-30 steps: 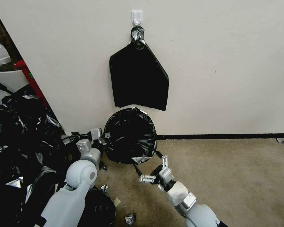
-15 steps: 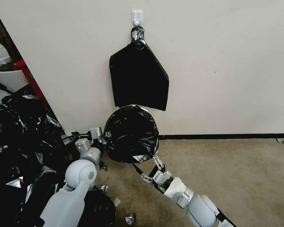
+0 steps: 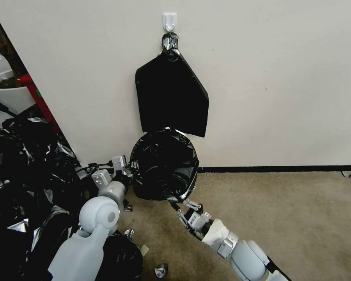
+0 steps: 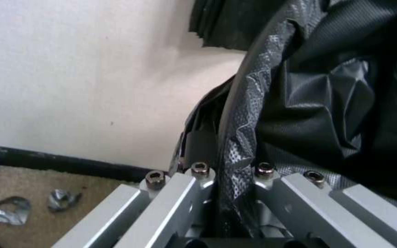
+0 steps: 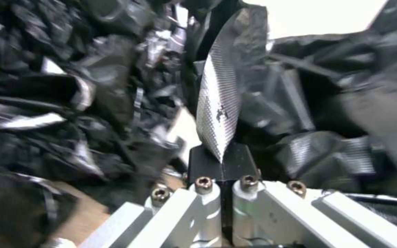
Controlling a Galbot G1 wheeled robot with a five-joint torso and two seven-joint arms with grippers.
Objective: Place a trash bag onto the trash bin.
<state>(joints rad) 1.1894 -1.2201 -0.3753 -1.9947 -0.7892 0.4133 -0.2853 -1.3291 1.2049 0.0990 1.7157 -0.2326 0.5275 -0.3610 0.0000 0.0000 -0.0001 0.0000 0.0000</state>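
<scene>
Gripping the trash bag (image 3: pixel 163 164) at its 9 o'clock edge, our left tool (image 3: pixel 128 171) is clenched on the film, while our right tool (image 3: pixel 178 203) pinches its 5 o'clock hem. It drapes the trash bin against the wall (image 3: pixel 280 78), on the carpet (image 3: pixel 284 218).

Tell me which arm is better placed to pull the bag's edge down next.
Probably the right: the right gripper is shut on the trash bag at its loose near edge. The left gripper already pins the left side.

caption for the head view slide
Both grippers, left gripper and right gripper, pinch the thin glossy black trash bag by the wall.
</scene>
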